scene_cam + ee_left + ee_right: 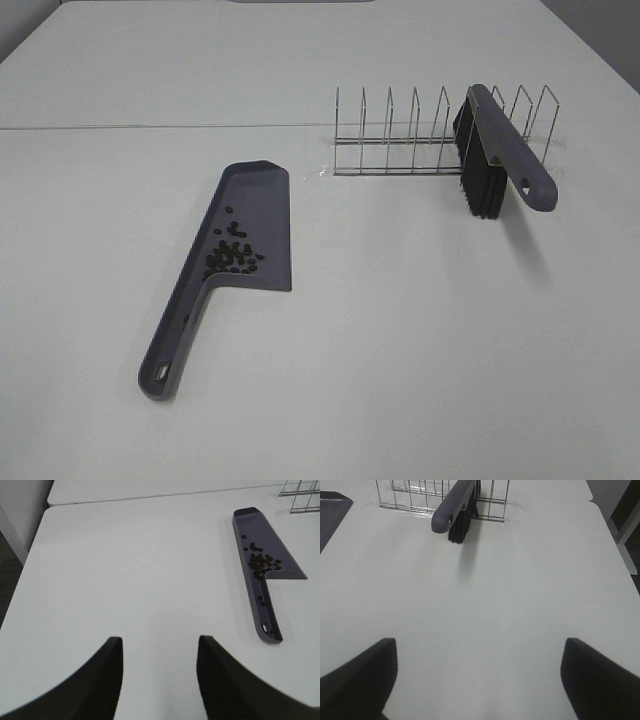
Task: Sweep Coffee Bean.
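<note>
On the white surface [420, 330], the grey dustpan [252, 215] lies flat at left, holding the coffee bean [232, 254] cluster near the throat of its pan, with a few strays in the handle channel. To its right, a wire rack [400, 135] holds the brush [500, 150] propped in a slot, handle overhanging, bristles partly screened by it. Neither arm appears overhead: the left gripper [159, 680] and right gripper [477, 680] hover spread and empty, fingers cropped by the frame edge.

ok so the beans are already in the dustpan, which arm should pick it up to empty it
Probably the left. The dustpan holding the coffee beans lies on the left side of the table, and the open left gripper faces it. The open right gripper faces the brush parked in the wire rack.
</note>
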